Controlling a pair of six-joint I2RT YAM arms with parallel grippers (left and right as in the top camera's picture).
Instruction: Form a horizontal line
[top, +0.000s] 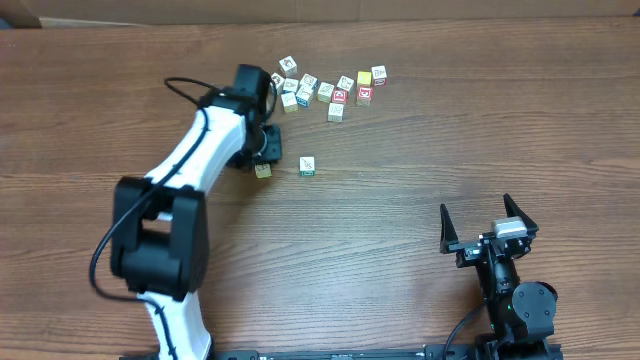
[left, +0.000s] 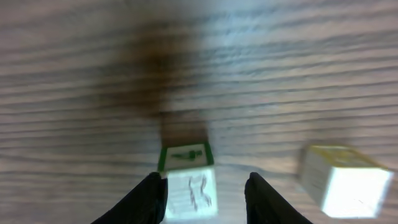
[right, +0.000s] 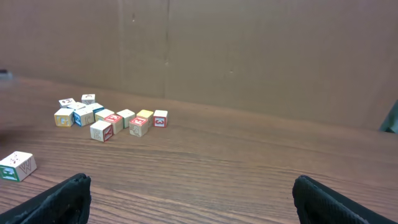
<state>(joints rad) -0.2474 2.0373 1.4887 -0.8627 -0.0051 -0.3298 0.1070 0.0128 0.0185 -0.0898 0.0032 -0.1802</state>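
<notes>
Reaching over the wooden table (top: 400, 290) from the left, the left arm (top: 190, 160) is hiding its own claw from overhead. In the blurred wrist view, the left gripper (left: 204, 186) is standing spread around a green-topped cube (left: 185, 155), with a gap showing at one finger and the cube's lower edge cut off. From overhead, the same cube (left: 345, 183) is showing pale yellow. Further right, a white-green cube (top: 307, 166) is sitting apart, so the horizontal line is not yet formed. The loose cluster (top: 330, 88) is lying beyond. The right gripper (top: 478, 210) is resting wide open, holding nothing.
</notes>
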